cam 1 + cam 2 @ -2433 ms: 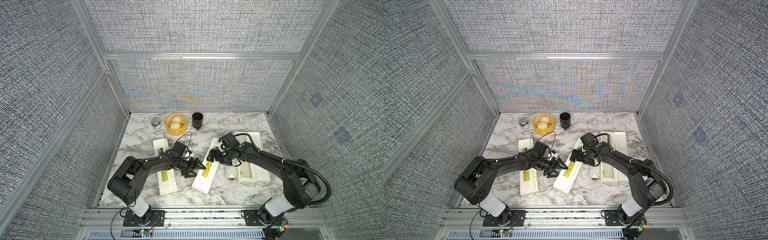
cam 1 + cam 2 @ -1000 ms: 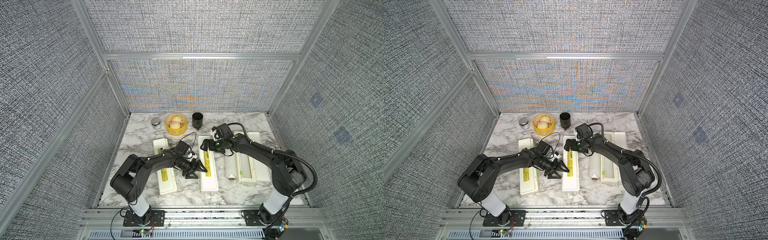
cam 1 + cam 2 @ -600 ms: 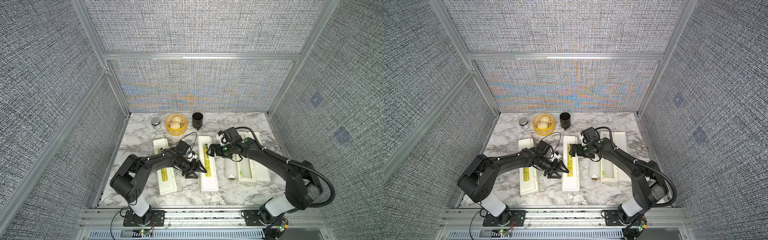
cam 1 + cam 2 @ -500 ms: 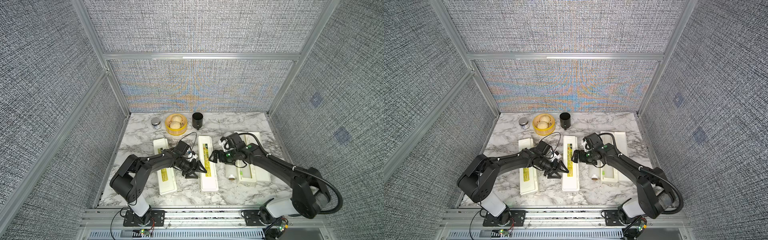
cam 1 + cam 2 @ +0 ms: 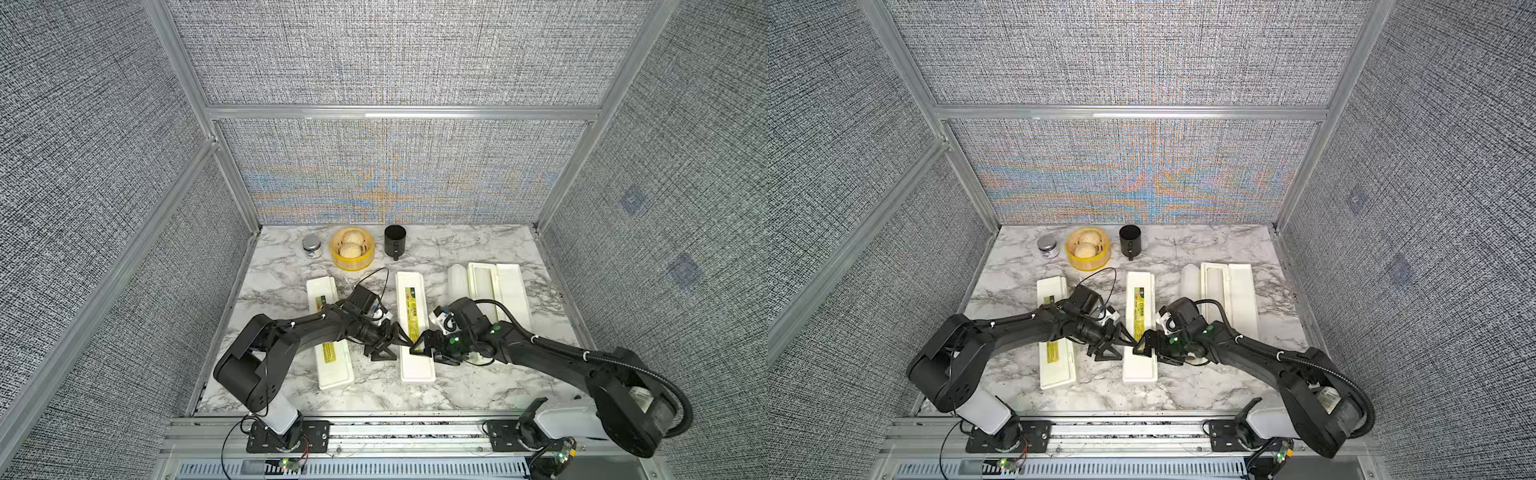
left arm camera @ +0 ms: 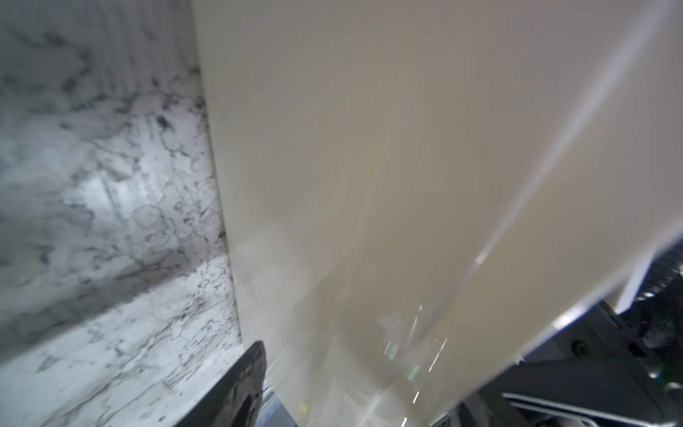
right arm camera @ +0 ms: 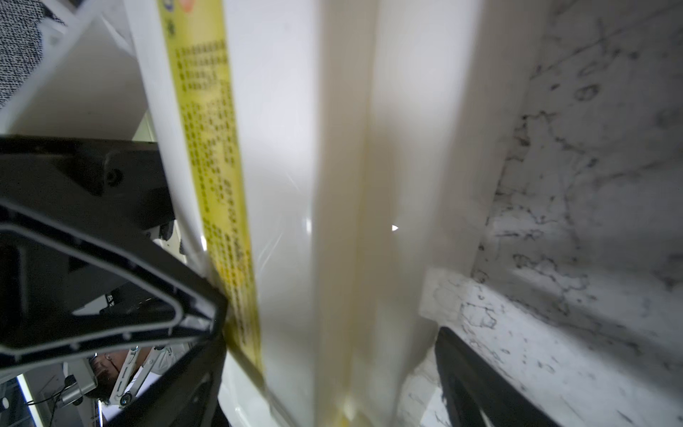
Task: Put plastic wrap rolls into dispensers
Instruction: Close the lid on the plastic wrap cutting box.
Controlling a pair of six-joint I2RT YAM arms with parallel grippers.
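Right pincer point(image 5: 429, 352) astride long cream plastic dispenser point(image 5: 409, 291), veined marble table point(image 5: 478, 388)

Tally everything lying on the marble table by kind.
Dispensers: 3
Plastic wrap rolls in sight: 1
Black cup: 1
Yellow steamer: 1
Buns: 2
Metal tin: 1
Total: 9

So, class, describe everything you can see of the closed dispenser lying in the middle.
The middle dispenser is a long, narrow cream-white plastic-looking box, lid shut, a yellow-green label strip along it. It lies flat on the marble table, pointing front to back. The left tool and right tool, both open, meet over its near half.
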